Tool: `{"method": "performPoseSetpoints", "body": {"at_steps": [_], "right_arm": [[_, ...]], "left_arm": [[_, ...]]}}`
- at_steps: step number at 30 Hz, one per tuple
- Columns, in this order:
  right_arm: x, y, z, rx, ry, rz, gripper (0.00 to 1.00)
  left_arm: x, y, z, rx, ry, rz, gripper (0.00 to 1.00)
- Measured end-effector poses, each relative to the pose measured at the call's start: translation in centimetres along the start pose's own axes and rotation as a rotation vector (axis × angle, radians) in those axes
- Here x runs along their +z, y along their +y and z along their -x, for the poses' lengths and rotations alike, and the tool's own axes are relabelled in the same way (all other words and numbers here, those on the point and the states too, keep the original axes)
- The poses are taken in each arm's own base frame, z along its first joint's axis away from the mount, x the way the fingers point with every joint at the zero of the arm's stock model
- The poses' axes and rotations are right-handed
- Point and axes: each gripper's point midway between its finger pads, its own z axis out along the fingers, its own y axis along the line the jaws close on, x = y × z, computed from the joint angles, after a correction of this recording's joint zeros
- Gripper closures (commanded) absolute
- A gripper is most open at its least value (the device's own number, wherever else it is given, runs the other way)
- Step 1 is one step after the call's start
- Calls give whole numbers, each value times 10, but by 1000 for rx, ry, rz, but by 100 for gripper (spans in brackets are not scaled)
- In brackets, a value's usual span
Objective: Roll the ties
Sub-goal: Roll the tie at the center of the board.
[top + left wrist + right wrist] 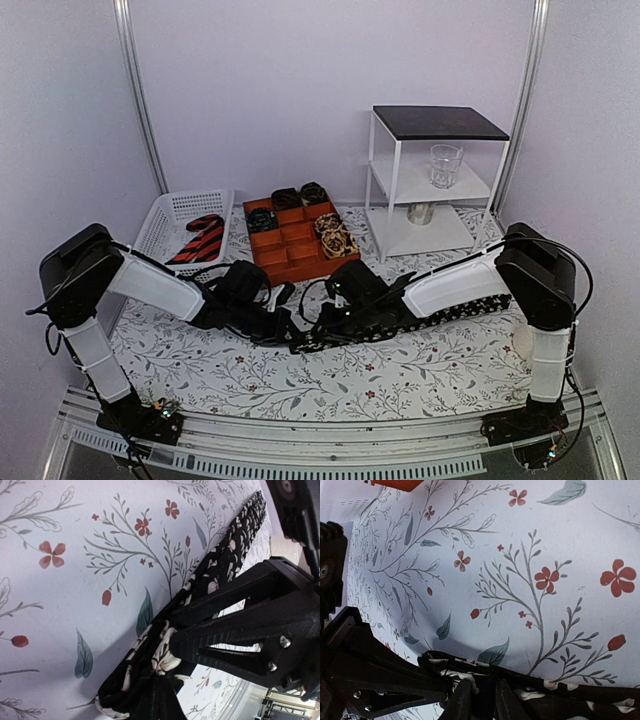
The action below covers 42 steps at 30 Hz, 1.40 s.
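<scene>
Both arms reach in low over the middle of the counter (400, 375), which is covered with a pale cloth printed with sprigs and small red flowers, and they meet over one end of a long black tie (440, 312) with a pale leafy pattern. The tie lies flat as a strip on the cloth, running from that meeting point off to the right beneath the right arm. The left pincer (170, 632) is clenched on the bunched, folded-over end of the tie; from its own camera the black fingers come together right where the fabric puckers. The right pincer (480, 702) sits just beside it, tip to tip, at that same end. Its two fingers (457, 705) stand a little apart with the fabric lying between them, but from here I cannot tell whether they are pinching the cloth or merely straddling it. Farther back on the left stands a white basket (165, 215) with a red-and-black striped tie (200, 240) lying loose in it. Just beside the basket is an orange tray (300, 258) split into compartments, and several coiled ties (335, 235) sit in its back and right-hand cells while the nearer ones show bare orange. To the right at the back is a white shelf unit (385, 170) with a dark top, a clear glass (445, 165) standing on its middle shelf.
</scene>
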Motion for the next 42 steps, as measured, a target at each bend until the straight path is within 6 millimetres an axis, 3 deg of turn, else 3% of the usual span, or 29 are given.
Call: {"method": "performPoseSetpoints", "body": {"at_steps": [9, 16, 20, 26, 42], "right_arm": [[1, -4, -5, 1, 20, 3, 86], [1, -4, -5, -5, 19, 2, 87], [1, -5, -5, -11, 16, 5, 87], [1, -6, -6, -21, 12, 9, 87], [-4, -12, -5, -24, -17, -2, 89]], "left_arm": [[-3, -2, 1, 4, -9, 1, 100], [-19, 1, 3, -9, -45, 58, 98], [-30, 11, -1, -25, -71, 115, 100], [-31, 36, -23, -71, -40, 182, 100], [-15, 12, -24, -77, -28, -10, 100]]}}
